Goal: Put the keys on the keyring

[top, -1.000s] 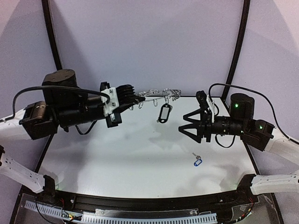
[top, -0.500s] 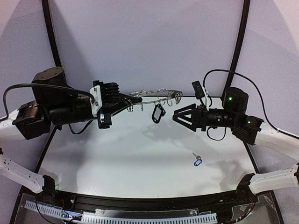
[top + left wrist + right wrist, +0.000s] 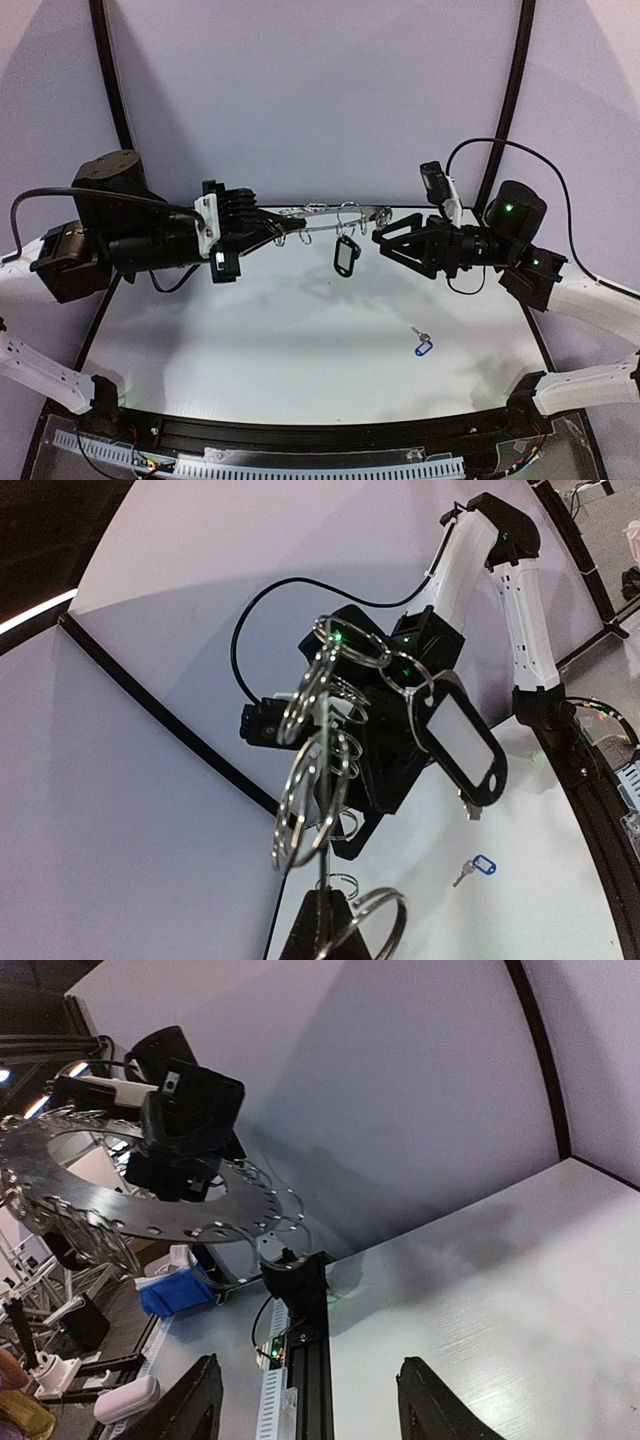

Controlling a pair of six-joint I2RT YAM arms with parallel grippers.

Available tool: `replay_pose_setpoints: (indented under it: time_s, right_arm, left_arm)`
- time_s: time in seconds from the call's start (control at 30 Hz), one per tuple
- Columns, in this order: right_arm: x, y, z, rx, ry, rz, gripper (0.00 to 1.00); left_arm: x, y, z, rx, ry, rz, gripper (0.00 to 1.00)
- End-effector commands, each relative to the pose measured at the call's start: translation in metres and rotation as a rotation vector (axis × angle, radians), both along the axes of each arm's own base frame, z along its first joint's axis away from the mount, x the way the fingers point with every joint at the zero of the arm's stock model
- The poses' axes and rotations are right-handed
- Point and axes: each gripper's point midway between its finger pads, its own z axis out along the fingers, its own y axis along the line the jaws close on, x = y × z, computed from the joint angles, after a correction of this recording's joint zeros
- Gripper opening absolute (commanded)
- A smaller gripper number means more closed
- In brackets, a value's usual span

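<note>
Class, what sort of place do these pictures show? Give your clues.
Probably a robotics lab test cell: the left arm and right arm mounted at a white table, a plain backdrop around it, and a blue bin beyond.

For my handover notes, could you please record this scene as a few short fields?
left pincer: shut on the edge of the large flat dark ring-shaped disc fringed with silver wire loops, held above the table
right pincer: open, empty, beside the disc's far end
key with black oblong plastic tag: hanging from one loop
small metal key with blue plastic tag: lying on the white table, not on the disc
</note>
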Motion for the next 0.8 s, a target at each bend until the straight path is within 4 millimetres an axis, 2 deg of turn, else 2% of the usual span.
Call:
replay_pose_setpoints:
  time_s: [0.0, 0.1, 0.3, 0.57, 0.77]
  right_arm:
    - [-0.013, -0.003, 0.023, 0.063, -0.08, 0.065, 0.59]
    - [-0.017, -0.002, 0.029, 0.079, -0.09, 0.099, 0.58]
    - [-0.005, 0.004, 0.026, 0.058, -0.017, 0.077, 0.56]
    - [-0.016, 0.008, 0.036, 0.073, 0.011, 0.194, 0.49]
    - [-0.025, 0.007, 0.037, 0.089, -0.008, 0.256, 0.37]
  left_arm:
    - [-0.002, 0.003, 0.012, -0.056, -0.02, 0.003, 0.01]
    - [0.003, -0.001, 0.009, -0.049, -0.027, 0.021, 0.01]
    - [-0.003, -0.003, 0.006, -0.035, -0.033, -0.017, 0.01]
    - [-0.016, 0.0, -0.001, -0.011, -0.065, -0.08, 0.01]
    - [-0.017, 0.0, -0.002, -0.011, -0.061, -0.085, 0.01]
